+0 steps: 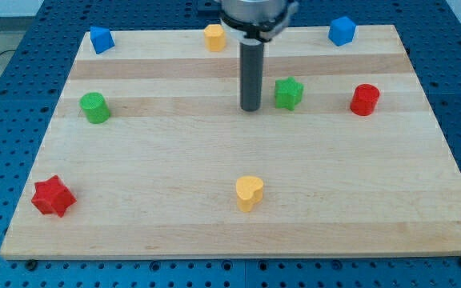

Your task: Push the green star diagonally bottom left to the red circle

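Note:
The green star (pixel 289 93) lies on the wooden board at the upper middle right. The red circle (pixel 365 99) lies to its right, near the board's right side, a gap between them. My tip (pixel 251 108) stands just left of the green star, close to it, with a small gap showing. The rod rises straight up to the arm at the view's top.
A green circle (pixel 95 107) lies at the left. A red star (pixel 53 197) lies at the bottom left. A yellow heart (pixel 249 193) lies at the bottom middle. A blue block (pixel 101 39), a yellow block (pixel 215 37) and a blue block (pixel 342 30) line the top edge.

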Motion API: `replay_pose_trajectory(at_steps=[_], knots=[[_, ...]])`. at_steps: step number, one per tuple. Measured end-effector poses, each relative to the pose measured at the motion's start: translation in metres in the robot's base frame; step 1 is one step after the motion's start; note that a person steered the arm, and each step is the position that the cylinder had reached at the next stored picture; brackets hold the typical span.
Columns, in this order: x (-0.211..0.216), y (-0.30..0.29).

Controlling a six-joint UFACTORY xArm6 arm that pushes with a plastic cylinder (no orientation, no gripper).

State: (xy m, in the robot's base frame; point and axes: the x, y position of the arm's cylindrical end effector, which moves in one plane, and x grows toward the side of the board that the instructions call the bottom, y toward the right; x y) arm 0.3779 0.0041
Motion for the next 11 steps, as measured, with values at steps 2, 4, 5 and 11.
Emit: replay_pose_trajectory(at_steps=[2, 4, 5, 11], knots=[[-0.061, 0.007], [-0.011, 0.057], [0.027, 0.069], [0.085, 0.105]])
